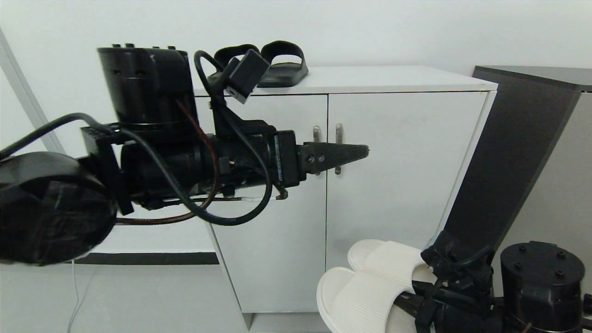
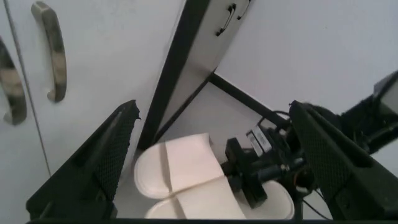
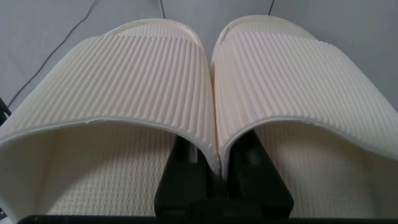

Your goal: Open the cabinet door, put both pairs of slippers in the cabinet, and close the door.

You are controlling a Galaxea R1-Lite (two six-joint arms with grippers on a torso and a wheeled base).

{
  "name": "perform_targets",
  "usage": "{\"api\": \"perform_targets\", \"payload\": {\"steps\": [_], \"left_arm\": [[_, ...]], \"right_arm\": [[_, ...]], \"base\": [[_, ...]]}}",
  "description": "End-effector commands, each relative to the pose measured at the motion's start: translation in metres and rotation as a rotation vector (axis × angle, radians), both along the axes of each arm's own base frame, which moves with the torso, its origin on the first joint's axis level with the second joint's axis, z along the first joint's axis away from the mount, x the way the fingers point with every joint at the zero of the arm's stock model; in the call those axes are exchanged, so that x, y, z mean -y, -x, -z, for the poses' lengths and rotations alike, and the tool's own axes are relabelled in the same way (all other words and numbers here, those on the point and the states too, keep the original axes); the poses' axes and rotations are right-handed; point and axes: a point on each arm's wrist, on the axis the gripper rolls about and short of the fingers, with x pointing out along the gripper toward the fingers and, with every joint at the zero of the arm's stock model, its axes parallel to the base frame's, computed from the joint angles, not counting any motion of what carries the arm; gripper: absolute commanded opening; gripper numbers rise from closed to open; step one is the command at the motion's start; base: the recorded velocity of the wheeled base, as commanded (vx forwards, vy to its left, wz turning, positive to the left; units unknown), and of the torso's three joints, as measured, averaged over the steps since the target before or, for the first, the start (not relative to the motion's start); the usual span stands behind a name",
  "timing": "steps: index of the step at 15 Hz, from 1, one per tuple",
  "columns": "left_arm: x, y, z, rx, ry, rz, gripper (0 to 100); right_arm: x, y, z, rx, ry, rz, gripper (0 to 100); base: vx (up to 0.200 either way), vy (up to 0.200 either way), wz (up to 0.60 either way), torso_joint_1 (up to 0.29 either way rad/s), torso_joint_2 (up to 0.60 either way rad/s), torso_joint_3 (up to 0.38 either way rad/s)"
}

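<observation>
The cabinet (image 1: 397, 194) stood with both doors (image 1: 277, 240) shut, their two metal handles (image 1: 339, 134) side by side at the middle seam. The black slippers (image 1: 273, 62) lay together on the cabinet top, near its front edge, left of the middle. The left hand (image 1: 361, 150) was raised level with the handles, just in front of them and not touching them, its fingers spread wide with nothing between them. The right hand (image 3: 217, 159) was low before the right door, clamped on the white slippers (image 1: 370, 286): its fingers sat under the two ribbed straps and pinched their inner edges together. A dark panel (image 1: 508, 152) stood just beside the cabinet's right side.
</observation>
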Motion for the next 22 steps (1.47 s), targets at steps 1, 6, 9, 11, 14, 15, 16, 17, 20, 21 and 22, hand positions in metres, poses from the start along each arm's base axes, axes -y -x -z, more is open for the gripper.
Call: {"api": "perform_targets", "payload": {"steps": [1, 6, 9, 11, 14, 15, 16, 17, 20, 21, 22], "left_arm": [[0.018, -0.025, 0.01, -0.025, -0.013, -0.009, 100], [0.035, -0.056, 0.021, -0.034, -0.024, -0.118, 100], [0.04, -0.067, 0.022, -0.051, -0.009, -0.151, 100], [0.04, -0.071, 0.019, -0.047, -0.005, -0.182, 100], [0.039, -0.077, 0.023, -0.053, -0.013, -0.233, 100], [0.041, -0.079, 0.026, -0.056, -0.016, -0.231, 100], [0.045, -0.084, 0.028, -0.059, -0.018, -0.231, 100], [0.048, -0.089, 0.031, -0.062, -0.022, -0.234, 100], [0.058, -0.097, 0.035, -0.069, -0.023, -0.229, 100], [0.059, -0.097, 0.034, -0.08, -0.011, -0.23, 100], [0.058, -0.097, 0.033, -0.09, -0.004, -0.23, 0]], "right_arm": [[-0.001, 0.0, 0.002, -0.005, 0.005, -0.001, 0], [-0.002, -0.001, 0.005, -0.017, 0.015, -0.002, 0], [-0.002, -0.002, 0.006, -0.021, 0.018, -0.004, 0], [-0.002, -0.002, 0.006, -0.019, 0.017, -0.002, 0], [-0.002, -0.001, 0.007, -0.024, 0.019, -0.003, 0], [-0.001, -0.001, 0.007, -0.022, 0.019, -0.004, 0], [-0.002, -0.001, 0.007, -0.023, 0.02, -0.004, 0], [-0.001, -0.001, 0.008, -0.025, 0.022, -0.004, 0], [-0.002, -0.001, 0.009, -0.032, 0.026, -0.005, 0], [-0.001, -0.001, 0.01, -0.034, 0.031, -0.005, 0], [-0.001, -0.001, 0.009, -0.031, 0.027, -0.005, 0]], "base": [[0.0, 0.0, 0.0, 0.0, 0.0, 0.0], [0.0, 0.0, 0.0, 0.0, 0.0, 0.0], [0.0, 0.0, 0.0, 0.0, 0.0, 0.0], [0.0, 0.0, 0.0, 0.0, 0.0, 0.0], [0.0, 0.0, 0.0, 0.0, 0.0, 0.0], [0.0, 0.0, 0.0, 0.0, 0.0, 0.0], [0.0, 0.0, 0.0, 0.0, 0.0, 0.0], [0.0, 0.0, 0.0, 0.0, 0.0, 0.0], [0.0, 0.0, 0.0, 0.0, 0.0, 0.0], [0.0, 0.0, 0.0, 0.0, 0.0, 0.0], [0.0, 0.0, 0.0, 0.0, 0.0, 0.0]]}}
